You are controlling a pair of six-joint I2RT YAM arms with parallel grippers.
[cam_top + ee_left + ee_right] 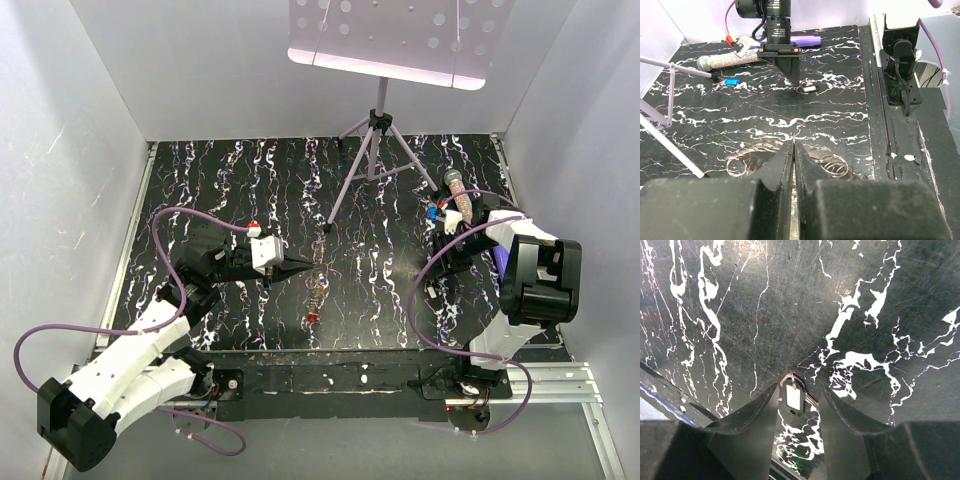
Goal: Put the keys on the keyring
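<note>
Left gripper [794, 150]: your jaws are pressed together, tips high over the table. A coil is pinched between them.
Right gripper [799, 391]: your jaws stand about half apart, pointing down at the table [740, 315]. They straddle the labelled key [794, 399] with a gap on each side, so nothing is gripped.
Keyring: it hangs in the air as loose wire coils, held by the left tips and well apart from the right gripper.
Labelled key: it lies flat on the table between the right fingers.
Top view only: you see both arms whole, the stand [372, 150] at the back, and a small red piece [313, 318] at the keyring's near end. The labelled key shows by the right fingers.
Left wrist only: you see coils spread on both sides of the shut fingers. Across the table the right gripper stands upright over the labelled key. A blue key [732, 82] lies near a glittery tube [725, 61].
Right wrist only: you see the key's white label on a dark head, with a small ring at its top.
Counts: two grippers, one keyring, one tube and one stand. Only two keys are certain, one labelled and one blue.
</note>
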